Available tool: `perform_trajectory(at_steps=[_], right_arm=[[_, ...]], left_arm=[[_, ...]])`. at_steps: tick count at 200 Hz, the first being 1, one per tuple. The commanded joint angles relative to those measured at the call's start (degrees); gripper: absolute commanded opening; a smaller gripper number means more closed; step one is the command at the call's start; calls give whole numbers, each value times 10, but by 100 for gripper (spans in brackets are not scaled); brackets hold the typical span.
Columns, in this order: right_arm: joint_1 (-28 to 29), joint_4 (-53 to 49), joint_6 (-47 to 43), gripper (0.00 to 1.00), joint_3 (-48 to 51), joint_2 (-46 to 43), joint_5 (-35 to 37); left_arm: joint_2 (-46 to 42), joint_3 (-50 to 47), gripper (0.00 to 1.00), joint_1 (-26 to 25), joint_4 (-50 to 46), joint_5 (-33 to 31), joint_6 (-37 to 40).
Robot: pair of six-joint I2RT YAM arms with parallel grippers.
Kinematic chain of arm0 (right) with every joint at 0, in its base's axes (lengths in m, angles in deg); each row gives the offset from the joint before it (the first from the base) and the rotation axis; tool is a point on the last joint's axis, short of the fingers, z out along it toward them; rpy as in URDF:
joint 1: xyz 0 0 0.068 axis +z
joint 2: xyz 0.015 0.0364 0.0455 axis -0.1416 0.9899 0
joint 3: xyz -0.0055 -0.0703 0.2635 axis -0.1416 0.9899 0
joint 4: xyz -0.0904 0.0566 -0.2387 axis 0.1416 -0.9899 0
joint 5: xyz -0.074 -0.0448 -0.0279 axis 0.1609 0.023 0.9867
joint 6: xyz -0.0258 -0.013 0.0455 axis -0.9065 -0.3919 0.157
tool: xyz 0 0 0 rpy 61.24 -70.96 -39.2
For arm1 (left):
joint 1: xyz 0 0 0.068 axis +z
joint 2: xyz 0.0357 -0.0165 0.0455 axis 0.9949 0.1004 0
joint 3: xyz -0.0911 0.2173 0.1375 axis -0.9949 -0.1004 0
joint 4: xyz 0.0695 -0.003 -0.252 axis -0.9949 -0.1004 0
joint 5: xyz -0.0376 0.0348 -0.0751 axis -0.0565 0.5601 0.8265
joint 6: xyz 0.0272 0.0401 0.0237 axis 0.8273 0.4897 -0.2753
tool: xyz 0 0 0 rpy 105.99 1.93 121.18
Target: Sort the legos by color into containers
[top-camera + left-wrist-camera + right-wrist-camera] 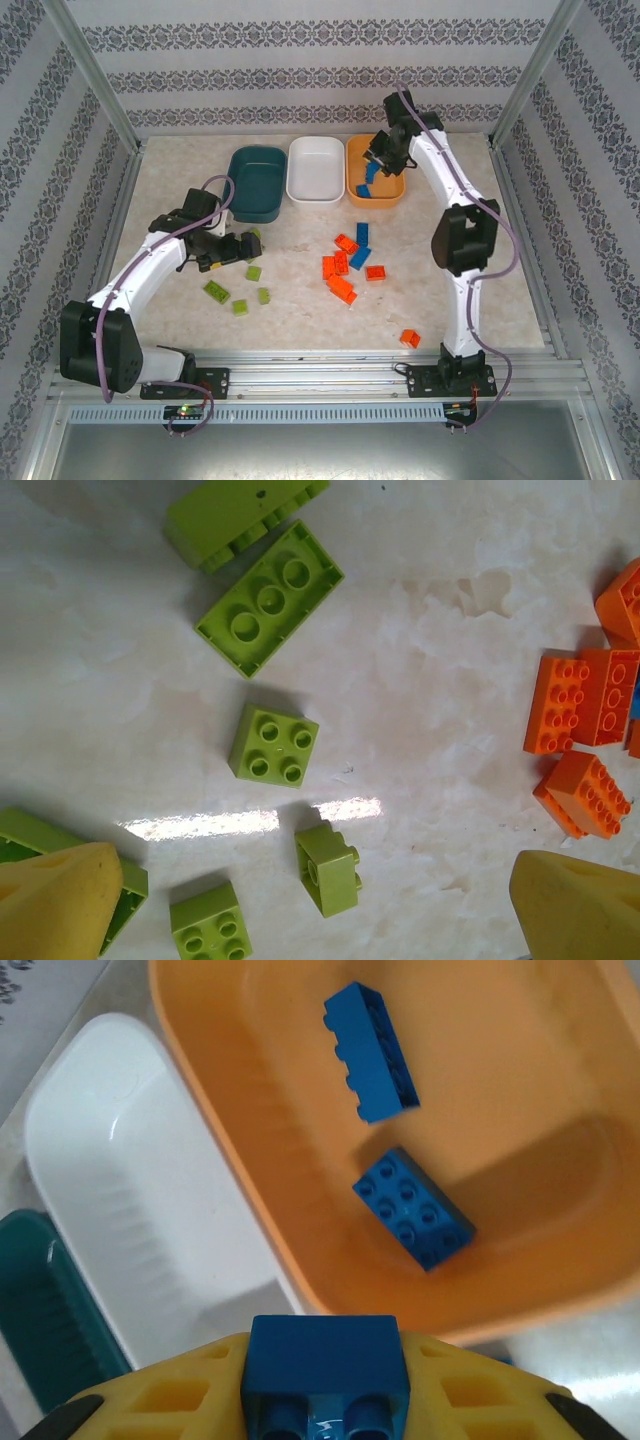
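A: Left jaws?
B: Spread wide above lime green bricks (273, 742) on the counter's (300, 320) near-left part; orange-red bricks (340, 268) lie mid-counter.
A: Right jaws?
B: Pinching a blue brick (325, 1355) over the orange bin (500, 1060) at the far edge, with two blue bricks (412, 1208) inside.

table (300, 320): pale marble-look top, kinda glossy
walls (320, 80): grey striped floral wallpaper, three sides
frame posts (92, 70): silvery metal, back corners
rail (320, 375): slotted aluminium, near edge
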Motion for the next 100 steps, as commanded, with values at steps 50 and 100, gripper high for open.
perform_trajectory(at_steps=[50, 100], right_arm=[[-2, -97, -30, 36, -138, 126, -21], [-2, -91, -32, 51, -116, 120, -20]], left_arm=[[-10, -4, 100, 40, -32, -3, 4], [6, -6, 100, 48, -28, 4, -7]])
